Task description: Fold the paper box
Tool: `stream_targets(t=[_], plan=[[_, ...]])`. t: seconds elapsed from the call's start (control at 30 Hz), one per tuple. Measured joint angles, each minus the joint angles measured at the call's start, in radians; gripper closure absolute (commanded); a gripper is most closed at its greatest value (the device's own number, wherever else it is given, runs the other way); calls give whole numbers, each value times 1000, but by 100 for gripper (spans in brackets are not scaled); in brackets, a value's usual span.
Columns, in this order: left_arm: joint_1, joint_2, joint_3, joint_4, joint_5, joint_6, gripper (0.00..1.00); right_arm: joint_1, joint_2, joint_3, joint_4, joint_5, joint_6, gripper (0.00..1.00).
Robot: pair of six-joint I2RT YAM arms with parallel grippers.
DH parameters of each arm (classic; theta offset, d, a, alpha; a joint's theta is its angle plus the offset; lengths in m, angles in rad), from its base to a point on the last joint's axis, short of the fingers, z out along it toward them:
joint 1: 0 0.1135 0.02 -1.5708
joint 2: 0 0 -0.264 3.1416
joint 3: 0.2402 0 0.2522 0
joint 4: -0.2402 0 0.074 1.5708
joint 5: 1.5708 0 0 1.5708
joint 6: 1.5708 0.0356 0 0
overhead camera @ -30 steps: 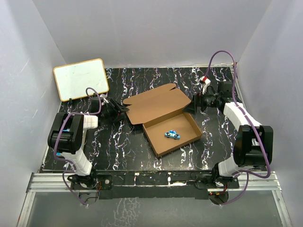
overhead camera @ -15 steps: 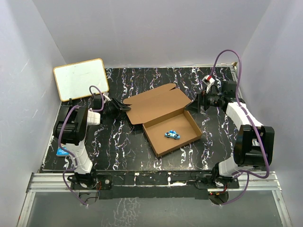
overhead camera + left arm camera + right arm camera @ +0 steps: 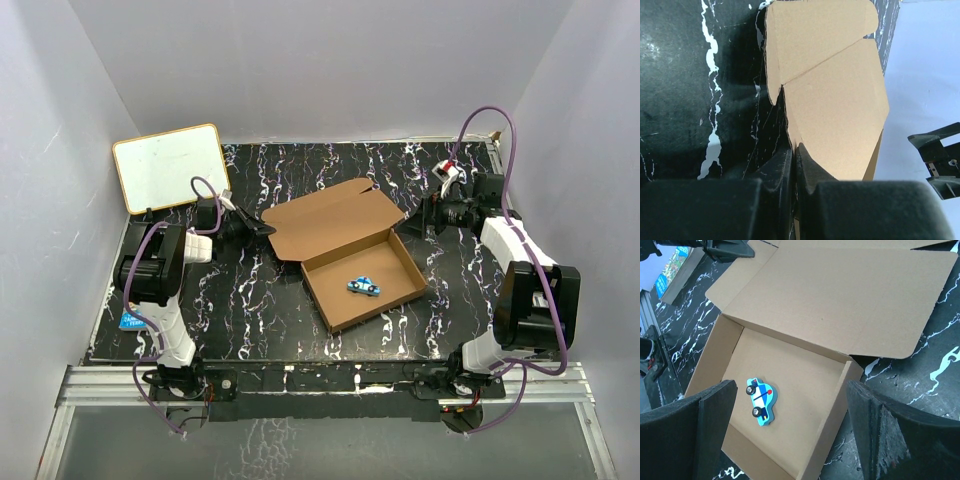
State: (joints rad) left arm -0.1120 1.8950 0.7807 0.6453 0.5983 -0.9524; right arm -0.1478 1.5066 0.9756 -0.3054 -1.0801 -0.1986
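Observation:
The paper box [image 3: 345, 245] is brown cardboard lying mid-table: a shallow tray [image 3: 340, 290] with its lid [image 3: 335, 215] folded open behind it. A small blue toy car [image 3: 364, 285] lies in the tray, also in the right wrist view as the car [image 3: 760, 401]. My left gripper [image 3: 262, 227] is at the lid's left edge, shut on the lid's side flap [image 3: 835, 115]. The left fingertips [image 3: 785, 160] pinch the cardboard edge. My right gripper [image 3: 415, 222] hovers open off the box's right side. Its wide-apart fingers [image 3: 690, 435] frame the tray [image 3: 805, 405] without touching it.
A white board with a tan frame [image 3: 170, 166] leans at the back left. A colourful book [image 3: 128, 322] lies by the left arm's base, also visible as the book [image 3: 674, 261]. White walls close in the black marbled table [image 3: 250, 320] on three sides.
The left gripper has closed onto the lid's left flap. The right gripper has drawn back slightly to the right, staying open. The box has hardly moved.

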Motion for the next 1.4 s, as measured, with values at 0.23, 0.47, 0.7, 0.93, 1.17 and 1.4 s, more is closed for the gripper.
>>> stream_targets(t=[0.23,0.47,0.7,0.93,1.17,1.4], plan=[[0,-3,0,29,18,71,100,-25,5,-8,3,-1,7,0],[0,-53,-2,82,31,166,100,-36,5,-8,3,-8,11,0],[-2,-124,-14,137,60,277,100,-37,5,-8,3,-8,15,1],[-29,-212,-19,130,68,399,100,-39,5,-8,3,-7,16,1],[-44,-272,-44,138,68,488,100,-61,5,-7,3,-1,16,2],[-54,-341,-63,122,80,602,100,-83,6,31,3,6,-33,3]])
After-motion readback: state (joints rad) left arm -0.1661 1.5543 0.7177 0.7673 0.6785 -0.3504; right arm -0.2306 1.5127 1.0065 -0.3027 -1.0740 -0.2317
